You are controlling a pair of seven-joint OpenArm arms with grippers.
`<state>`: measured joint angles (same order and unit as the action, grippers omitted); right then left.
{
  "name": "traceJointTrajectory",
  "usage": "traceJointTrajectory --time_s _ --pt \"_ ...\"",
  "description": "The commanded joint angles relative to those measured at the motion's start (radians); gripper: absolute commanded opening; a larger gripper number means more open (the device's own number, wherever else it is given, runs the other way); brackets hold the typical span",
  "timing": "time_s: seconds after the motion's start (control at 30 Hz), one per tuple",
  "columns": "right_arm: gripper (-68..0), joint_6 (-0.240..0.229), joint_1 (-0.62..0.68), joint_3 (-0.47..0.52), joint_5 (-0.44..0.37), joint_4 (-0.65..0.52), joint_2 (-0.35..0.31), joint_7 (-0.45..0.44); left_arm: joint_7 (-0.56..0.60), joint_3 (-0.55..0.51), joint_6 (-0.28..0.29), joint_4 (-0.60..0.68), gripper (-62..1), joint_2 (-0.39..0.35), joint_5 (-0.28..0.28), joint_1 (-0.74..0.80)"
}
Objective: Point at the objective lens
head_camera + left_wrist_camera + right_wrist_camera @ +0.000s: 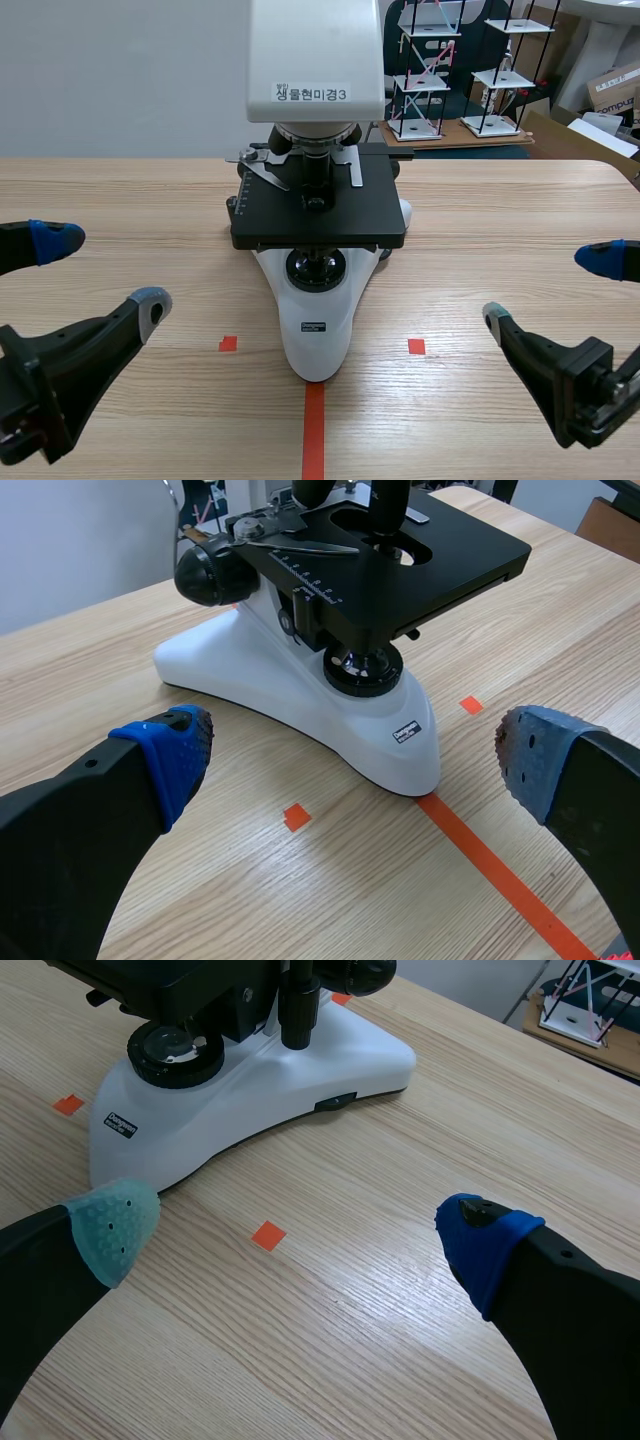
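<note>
Microscope (318, 330) is being kept mid-surface; the objective lens (318, 172) is sitting under the head, just above the stage (300, 215). Left end effector (100, 272) and right end effector (550, 290) are being held spread, low, well apart from it. Risk being judged: spread fingers being brought into that tight gap could be striking stage or lens.

Left, right table (120, 200) edges: room to pass.
Centre to far edge: microscope (318, 320) blocking, head (315, 60) overhanging stage (318, 215).
</note>
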<state>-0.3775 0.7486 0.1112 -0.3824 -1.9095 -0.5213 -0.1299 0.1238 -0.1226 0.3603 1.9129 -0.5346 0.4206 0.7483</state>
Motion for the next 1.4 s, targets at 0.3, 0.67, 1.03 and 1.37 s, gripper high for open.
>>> traceJointTrajectory --time_s 0.3,0.67,1.03,1.37 --pt "-6.2 0.004 -0.001 0.009 -0.008 -0.014 -0.002 -0.014 0.062 -0.001 0.002 0.013 -22.6 0.000 0.010 0.002" --pt "-6.2 0.004 -0.001 0.009 -0.008 -0.014 -0.002 -0.014 0.125 0.013 0.032 0.013 -59.4 0.003 0.010 -0.006" --pt "-6.2 0.004 -0.001 0.009 -0.008 -0.014 -0.002 -0.014 0.109 0.144 0.032 -0.059 -59.4 0.035 0.009 -0.171" --pt "-6.2 0.004 -0.001 0.009 -0.007 -0.014 -0.002 -0.014 0.057 0.220 0.032 -0.101 -59.4 0.073 0.004 -0.296"
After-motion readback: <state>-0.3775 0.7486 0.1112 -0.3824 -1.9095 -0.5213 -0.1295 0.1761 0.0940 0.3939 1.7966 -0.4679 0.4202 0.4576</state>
